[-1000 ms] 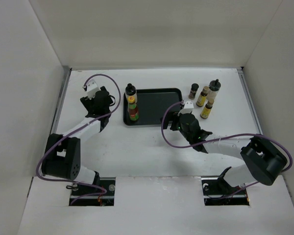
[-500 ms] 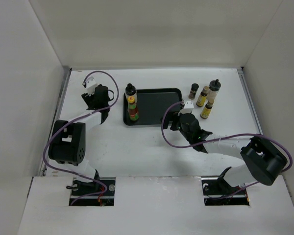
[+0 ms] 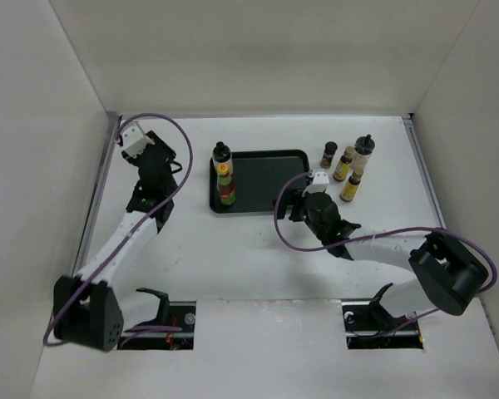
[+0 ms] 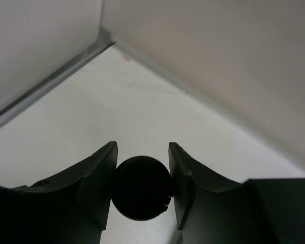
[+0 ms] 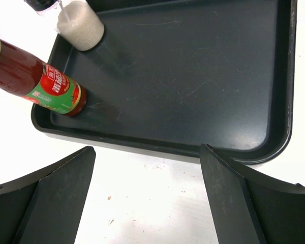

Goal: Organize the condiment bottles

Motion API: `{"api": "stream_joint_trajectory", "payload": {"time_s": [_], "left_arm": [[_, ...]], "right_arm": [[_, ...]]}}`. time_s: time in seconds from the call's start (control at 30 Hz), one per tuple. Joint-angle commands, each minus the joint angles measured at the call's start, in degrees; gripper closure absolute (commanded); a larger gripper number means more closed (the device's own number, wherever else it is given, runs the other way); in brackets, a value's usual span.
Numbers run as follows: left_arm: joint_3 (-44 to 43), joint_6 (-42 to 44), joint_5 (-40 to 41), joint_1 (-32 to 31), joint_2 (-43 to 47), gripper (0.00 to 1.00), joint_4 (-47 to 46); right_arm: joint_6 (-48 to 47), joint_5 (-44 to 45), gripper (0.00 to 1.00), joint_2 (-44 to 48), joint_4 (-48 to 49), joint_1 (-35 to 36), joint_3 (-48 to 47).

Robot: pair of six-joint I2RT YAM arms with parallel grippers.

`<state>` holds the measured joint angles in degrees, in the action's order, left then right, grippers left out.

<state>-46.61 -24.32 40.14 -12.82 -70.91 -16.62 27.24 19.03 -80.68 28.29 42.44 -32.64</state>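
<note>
My left gripper (image 3: 149,163) is at the far left of the table, near the back left corner. In the left wrist view it (image 4: 141,170) is shut on a dark-capped bottle (image 4: 141,188); only its round black cap shows. A pale black-capped bottle (image 3: 221,155) and the red-green bottle (image 3: 225,190) stand at the left end of the black tray (image 3: 270,179). Both also show in the right wrist view, the pale one (image 5: 81,25) and the red-green one (image 5: 40,81). My right gripper (image 5: 147,162) is open and empty, just in front of the tray's near rim (image 5: 193,152).
Right of the tray stand a short brown bottle (image 3: 328,154), two slim yellow-labelled bottles (image 3: 343,164) (image 3: 350,187) and a pale black-capped bottle (image 3: 364,152). White walls close the table at the back and on both sides.
My left arm has swung left and farther back, away from the tray, with the dark-capped bottle in its jaws. The right arm and the other bottles have not moved.
</note>
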Motion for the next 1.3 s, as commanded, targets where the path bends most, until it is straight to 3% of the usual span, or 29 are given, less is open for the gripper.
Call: {"api": "stream_joint_trajectory", "payload": {"time_s": [0.0, 0.1, 0.27, 0.47, 0.67, 1.27], "left_arm": [[-3.3, 2.5, 1.5, -5.0, 8.9, 0.71, -4.6], [-8.1, 5.1, -0.4, -12.2, 9.1, 0.71, -5.1], [-15.2, 8.4, -4.2, -24.6, 0.8, 0.71, -8.0], [-15.6, 7.3, -5.3, -31.4, -11.3, 0.71, -11.0], [-13.8, 6.7, -4.9, -34.2, -18.6, 0.71, -13.9], [-4.9, 2.2, -4.9, -34.9, -27.8, 0.71, -20.8]], "right_arm": [[-0.3, 0.7, 0.1, 2.9, 1.9, -0.2, -0.5], [-0.5, 2.0, 0.1, 5.4, 1.9, -0.1, 0.3], [-1.6, 4.7, 0.11, 12.3, 1.7, 0.9, 1.6], [-2.2, 9.6, 0.14, 24.8, -2.0, 1.0, 4.3], [-0.9, 10.7, 0.14, 30.8, -4.1, -0.6, 8.5], [-0.5, 10.5, 0.13, 26.2, -3.0, -0.7, 8.6]]}}
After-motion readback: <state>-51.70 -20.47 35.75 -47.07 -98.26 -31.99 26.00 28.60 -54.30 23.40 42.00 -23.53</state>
